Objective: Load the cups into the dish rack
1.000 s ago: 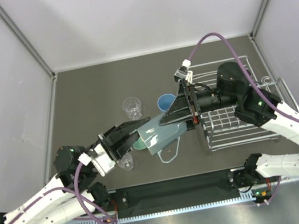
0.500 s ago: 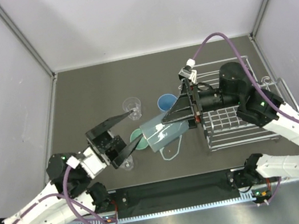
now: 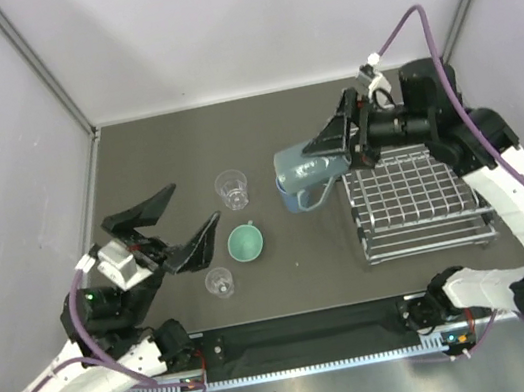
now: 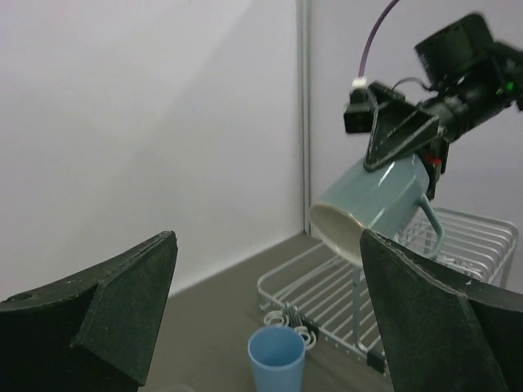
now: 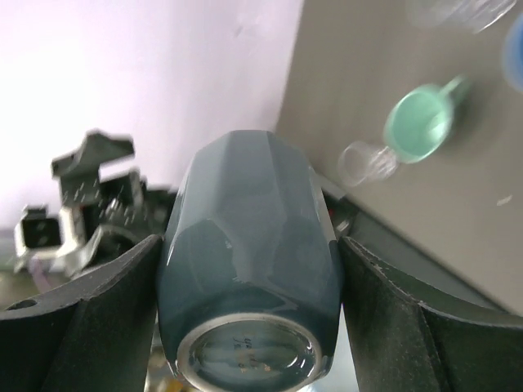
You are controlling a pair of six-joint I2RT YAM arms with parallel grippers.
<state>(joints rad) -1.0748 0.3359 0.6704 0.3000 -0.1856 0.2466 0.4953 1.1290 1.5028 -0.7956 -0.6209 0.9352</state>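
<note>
The right hand is pinching a slate-teal glazed mug with a cream inside, one finger on each side of its body. It is holding the mug in the air, tipped onto its side, with the mouth pointing towards the left arm and the handle hanging down. The mug is hanging just beside the far left corner of the rectangular silver wire-grid dish rack, not inside it. The rack is sitting on the right part of the dark grey desk.

The left hand is hovering with its fingers spread wide apart and nothing between them, over the near left part of the desk.

A small blue plastic tumbler is standing upright just beside the rack, below the raised mug. A clear plastic tumbler is standing further left. A teal-green mug and a smaller clear tumbler are sitting nearer, close to the left hand.
</note>
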